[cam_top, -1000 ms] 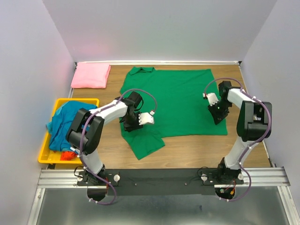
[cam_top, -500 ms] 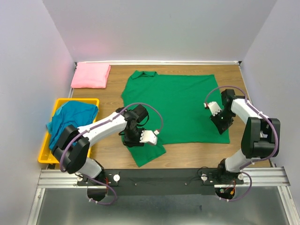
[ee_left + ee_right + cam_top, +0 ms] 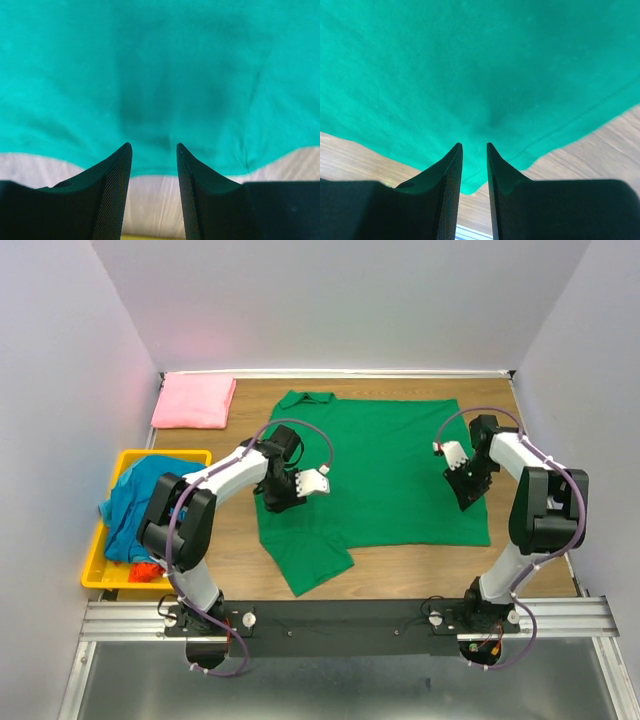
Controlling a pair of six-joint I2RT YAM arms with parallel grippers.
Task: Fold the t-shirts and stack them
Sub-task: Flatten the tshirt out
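Green t-shirt (image 3: pixel 390 460) spread across the desk (image 3: pixel 420 555), collar at the left side, one sleeve trailing toward the near edge; hovered over near its right edge by the right gripper (image 3: pixel 474 145), drawn nearly together; hovered over at its left side by the left gripper (image 3: pixel 154 146), narrowly parted, holding nothing.

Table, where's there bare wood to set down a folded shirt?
Bare wood lies between the bin and the green shirt, and along the near edge before its side. The middle is crowded: that shirt, left gripper and right gripper fill it.
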